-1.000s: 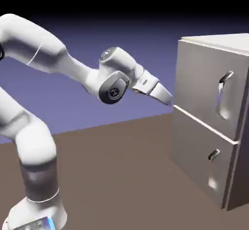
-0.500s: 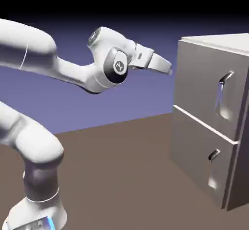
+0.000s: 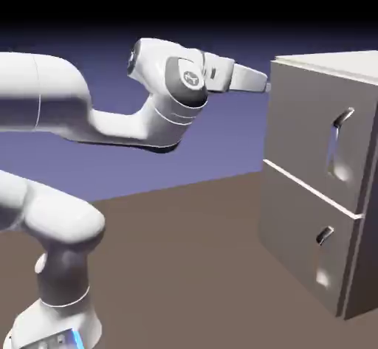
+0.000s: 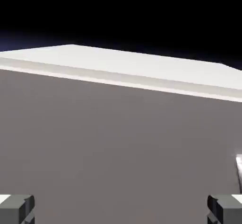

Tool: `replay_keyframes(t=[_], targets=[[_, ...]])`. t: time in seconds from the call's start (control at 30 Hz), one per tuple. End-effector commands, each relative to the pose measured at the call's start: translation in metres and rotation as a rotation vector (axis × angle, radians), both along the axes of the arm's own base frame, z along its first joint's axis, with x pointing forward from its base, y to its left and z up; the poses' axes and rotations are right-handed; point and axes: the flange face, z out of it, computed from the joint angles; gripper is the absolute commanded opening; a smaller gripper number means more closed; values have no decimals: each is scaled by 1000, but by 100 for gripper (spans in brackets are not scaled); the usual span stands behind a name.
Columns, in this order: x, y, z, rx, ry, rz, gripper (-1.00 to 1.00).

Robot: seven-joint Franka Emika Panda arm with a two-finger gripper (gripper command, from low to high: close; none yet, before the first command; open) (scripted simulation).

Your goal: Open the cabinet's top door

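In the exterior view, the cabinet (image 3: 317, 185) stands at the right side of the frame, on the brown table (image 3: 184, 266). Its top door (image 3: 314, 130) is the upper panel, and it looks closed, flush with the cabinet front. The bar handle (image 3: 339, 144) sits in the right part of this door, and a smaller handle (image 3: 323, 235) is on the lower panel. The white arm comes from the lower left, and its gripper (image 3: 260, 80) points level toward the right, at the upper middle of the frame. The tip is very near the upper left corner of the cabinet, but I cannot tell if it touches. It is well apart from the bar handle, which lies lower and more to the right.

Compared with the earlier frames, the hand has risen from the middle height of the door to near the cabinet's top edge, and it now points level instead of slanting down.

In the hand view, the grey front of the cabinet fills most of the frame, with its pale top face across the upper part. The two grey fingertips (image 4: 16, 208) stand far apart at the bottom corners, so the claw is released and holds nothing. A small bright piece at the right edge may be the handle.

I judge the step is still the approach. The next move needs the hand to come lower and sideways to the bar handle, and then to clench on it.
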Motion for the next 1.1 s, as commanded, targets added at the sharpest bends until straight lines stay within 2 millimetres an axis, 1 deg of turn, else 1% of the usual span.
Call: replay_keyframes(t=[0.0, 0.23, 0.47, 0.7, 0.87, 1.0, 1.03, 1.07], targets=[[0, -4, 0, 3, -12, -2, 0], [9, -36, -12, 31, -90, -14, 0], [27, -68, -38, 64, -153, -27, 0], [53, -95, -80, 96, -198, -34, 0], [74, -110, -119, 116, -220, -32, 0], [92, -117, -152, 129, -230, -26, 0], [92, -117, -152, 129, -230, -26, 0], [103, -117, -152, 130, -230, -26, 0]])
